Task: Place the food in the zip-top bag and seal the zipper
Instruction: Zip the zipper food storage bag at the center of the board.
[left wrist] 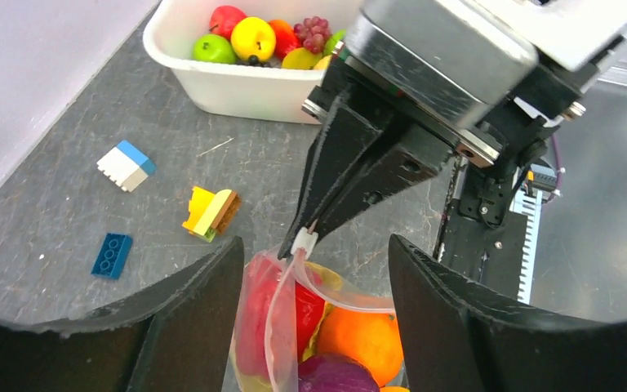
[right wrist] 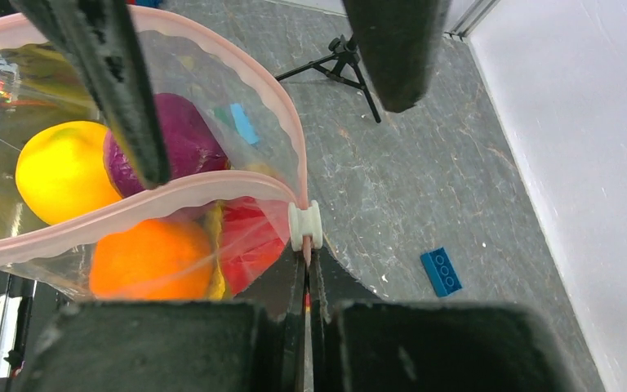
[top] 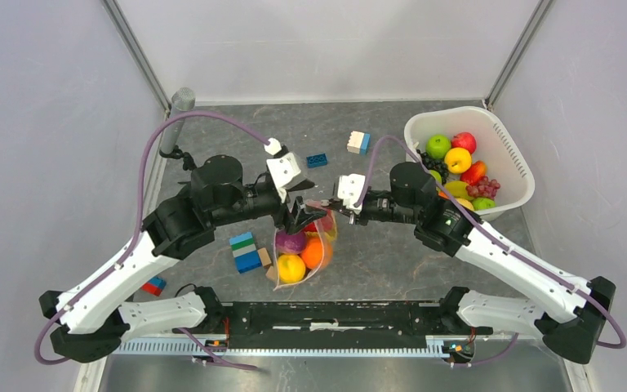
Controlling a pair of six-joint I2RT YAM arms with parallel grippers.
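Right tool (right wrist: 308, 282) tight on zipper (right wrist: 155, 198)

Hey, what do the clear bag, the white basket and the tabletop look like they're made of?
Clear zip-top bag: thin glossy plastic film, going by its crinkles, glare and see-through wall. White slotted basket: rigid moulded plastic, smooth and slightly shiny. Dark grey tabletop: matt, mottled with pale veins like stone or slate; it could equally be a printed mat.

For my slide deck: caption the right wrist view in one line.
Right claw pinches the zipper by its white slider; open zip-top bag holds yellow, purple, orange and red food.
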